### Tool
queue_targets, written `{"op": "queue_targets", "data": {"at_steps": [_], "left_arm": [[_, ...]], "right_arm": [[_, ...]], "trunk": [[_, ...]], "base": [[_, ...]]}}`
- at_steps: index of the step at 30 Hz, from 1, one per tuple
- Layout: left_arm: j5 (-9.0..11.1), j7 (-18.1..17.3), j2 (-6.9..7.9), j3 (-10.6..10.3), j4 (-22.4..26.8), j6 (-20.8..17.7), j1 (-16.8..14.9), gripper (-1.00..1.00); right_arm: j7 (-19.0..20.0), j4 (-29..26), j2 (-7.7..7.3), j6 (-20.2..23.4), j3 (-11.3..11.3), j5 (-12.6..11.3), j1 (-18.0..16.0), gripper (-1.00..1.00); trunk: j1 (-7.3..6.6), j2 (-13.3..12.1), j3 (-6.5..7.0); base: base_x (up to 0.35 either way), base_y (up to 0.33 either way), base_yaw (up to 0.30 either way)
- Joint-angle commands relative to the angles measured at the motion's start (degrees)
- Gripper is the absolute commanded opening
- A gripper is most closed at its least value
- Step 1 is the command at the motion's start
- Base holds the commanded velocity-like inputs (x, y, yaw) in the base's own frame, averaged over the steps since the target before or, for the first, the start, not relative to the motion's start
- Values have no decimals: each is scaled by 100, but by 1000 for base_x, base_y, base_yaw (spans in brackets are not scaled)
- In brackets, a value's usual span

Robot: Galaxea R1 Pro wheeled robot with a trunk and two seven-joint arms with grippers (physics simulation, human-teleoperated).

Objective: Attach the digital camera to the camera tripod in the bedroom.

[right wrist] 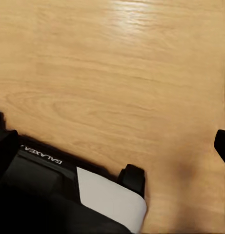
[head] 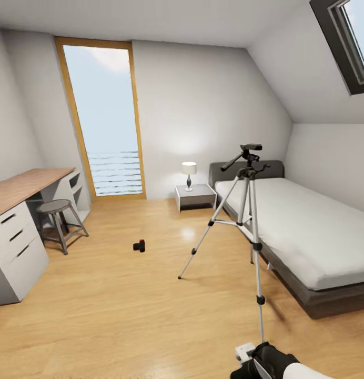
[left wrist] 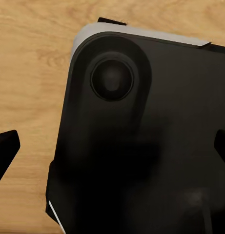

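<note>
Ahead, we see the bedroom with both task objects on its wood plank floor [head: 124, 310]

We find the digital camera [head: 139, 245] lying between the stool [head: 59, 217] and the camera tripod [head: 249, 210], which stands upright beside the bed [head: 303, 231]; our left gripper's [left wrist: 112, 146] and right gripper's [right wrist: 112, 141] fingertips sit wide apart, holding nothing

The only readable lettering is white capitals spelling "GALAXEA" on the black robot body [right wrist: 41, 173] in the right wrist view. The word runs along the upper edge of that dark panel, where it meets the wood plank floor [right wrist: 117, 73], close to a white panel of the same body. One or two more small characters follow the word but are too small to make out. Nothing else carries text that can be read.
</note>
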State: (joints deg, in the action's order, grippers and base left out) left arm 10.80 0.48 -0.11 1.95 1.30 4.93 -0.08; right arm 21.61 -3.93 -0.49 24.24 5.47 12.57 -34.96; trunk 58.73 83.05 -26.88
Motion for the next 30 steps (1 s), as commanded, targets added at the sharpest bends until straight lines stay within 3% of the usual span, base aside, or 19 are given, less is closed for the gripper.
{"op": "queue_targets", "data": {"at_steps": [1,6,14,18,23,30], "left_arm": [[33,5,0,16,2,9,-1,100],[306,5,4,14,2,4,-1,100],[1265,-1,19,-2,2,18,-1,100],[1617,-3,37,-7,2,19,-1,100],[1793,-3,55,-13,2,18,-1,100],[1828,-10,60,-38,2,23,-1,100]], "right_arm": [[-90,112,-7,-129,37,22,8,100],[-697,432,-22,-669,25,26,308,100],[-1200,560,-23,-1293,1,27,1098,100],[-1292,576,-27,-1701,-6,25,1307,100],[-1458,585,-29,-2027,-15,20,1505,100],[-1607,586,-30,-2178,-24,-110,1744,100]], "trunk": [[0,3,-4],[0,3,4],[0,3,23],[0,3,34],[0,3,47],[0,3,66]], "base": [[0,0,300],[0,0,298],[0,0,288],[0,0,290],[0,0,294],[0,0,295]]}}
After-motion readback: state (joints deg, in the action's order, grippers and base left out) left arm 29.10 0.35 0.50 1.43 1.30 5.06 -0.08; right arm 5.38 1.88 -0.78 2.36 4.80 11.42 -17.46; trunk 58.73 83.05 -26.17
